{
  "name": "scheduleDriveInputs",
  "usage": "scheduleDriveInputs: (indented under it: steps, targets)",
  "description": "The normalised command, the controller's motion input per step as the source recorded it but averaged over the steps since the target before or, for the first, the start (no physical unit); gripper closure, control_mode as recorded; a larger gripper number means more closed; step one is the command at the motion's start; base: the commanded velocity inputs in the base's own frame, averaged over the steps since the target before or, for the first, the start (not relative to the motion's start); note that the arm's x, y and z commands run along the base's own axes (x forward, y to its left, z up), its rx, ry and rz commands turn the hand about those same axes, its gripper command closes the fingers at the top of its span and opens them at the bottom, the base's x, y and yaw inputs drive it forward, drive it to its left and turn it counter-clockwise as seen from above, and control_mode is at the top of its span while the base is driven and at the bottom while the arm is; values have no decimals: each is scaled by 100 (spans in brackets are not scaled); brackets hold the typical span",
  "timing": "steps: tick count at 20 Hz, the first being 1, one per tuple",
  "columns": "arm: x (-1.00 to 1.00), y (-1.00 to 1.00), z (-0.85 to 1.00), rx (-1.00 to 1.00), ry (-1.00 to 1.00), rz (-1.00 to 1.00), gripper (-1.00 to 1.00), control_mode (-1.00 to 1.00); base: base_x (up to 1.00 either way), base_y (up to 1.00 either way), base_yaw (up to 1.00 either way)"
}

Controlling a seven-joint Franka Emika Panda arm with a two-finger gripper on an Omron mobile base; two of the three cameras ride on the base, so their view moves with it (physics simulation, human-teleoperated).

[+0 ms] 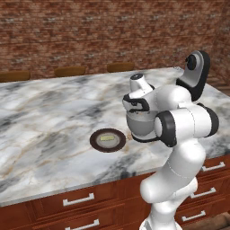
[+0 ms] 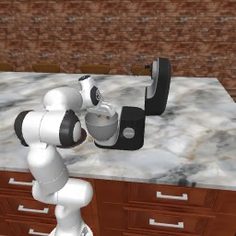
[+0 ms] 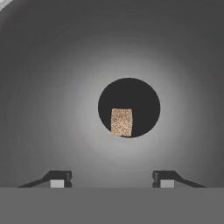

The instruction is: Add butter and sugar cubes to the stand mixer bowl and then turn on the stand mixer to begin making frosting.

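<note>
My gripper points straight down into the grey stand mixer bowl, jaws open with nothing between them. A brown sugar cube lies on the dark round bottom of the bowl, below and apart from the fingertips. From the right base, the hand hangs over the bowl, which sits on the black stand mixer with its head tilted up. The butter, a small pale yellow block, lies on the dark brown plate just left of the bowl.
The marble counter stretches wide to the left of the plate. A silver knob sits on the mixer's base. Brown chair backs line the counter's far edge before a brick wall. Drawers run below the front edge.
</note>
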Motion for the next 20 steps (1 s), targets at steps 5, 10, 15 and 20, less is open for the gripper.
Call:
scheduleDriveInputs:
  steps: [5,10,15,20]
  targets:
    - [-7,12,0,0,-1,0,-100,-100,0,0,0]
    - [-31,26,21,0,-6,-1,-100,-100,0,0,0]
    - [-41,20,28,0,-6,-7,-100,-100,0,0,0]
    - [-54,10,16,0,-4,-19,-100,-100,0,0,0]
